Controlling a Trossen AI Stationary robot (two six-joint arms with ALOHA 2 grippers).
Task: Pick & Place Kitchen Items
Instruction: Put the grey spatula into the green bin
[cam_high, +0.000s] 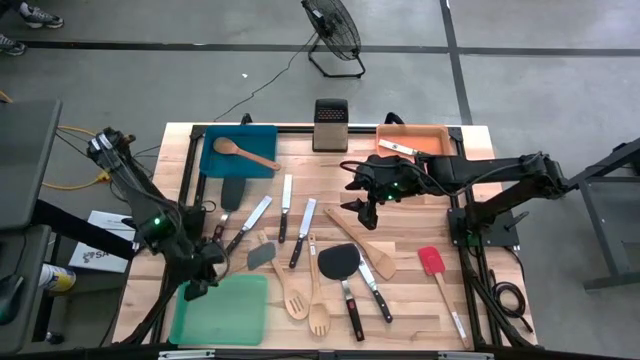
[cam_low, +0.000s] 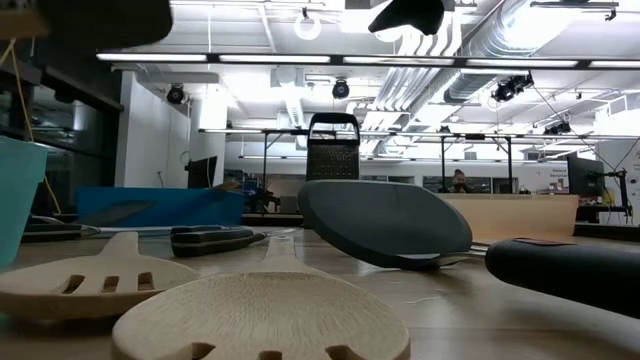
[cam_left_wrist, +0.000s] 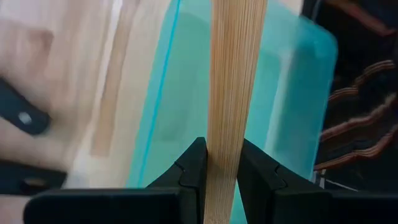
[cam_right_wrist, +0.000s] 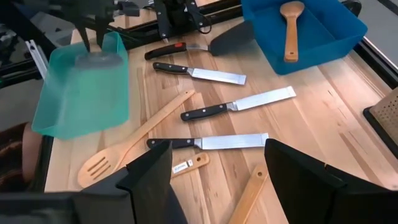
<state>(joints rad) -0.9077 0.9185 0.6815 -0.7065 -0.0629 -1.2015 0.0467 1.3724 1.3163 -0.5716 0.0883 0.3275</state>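
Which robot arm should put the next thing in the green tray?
The left one, probably. Its left gripper is shut on a wooden handle right above the green tray. The right gripper is open and empty, far off mid-table over the knives.

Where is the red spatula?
In the high view, the red spatula lies on the table's right side, near the front edge, right of the wooden spatula.

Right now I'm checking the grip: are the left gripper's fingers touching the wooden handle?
Touching. The left wrist view shows both fingers of the left gripper pressed against the wooden handle, no gap, above the green tray.
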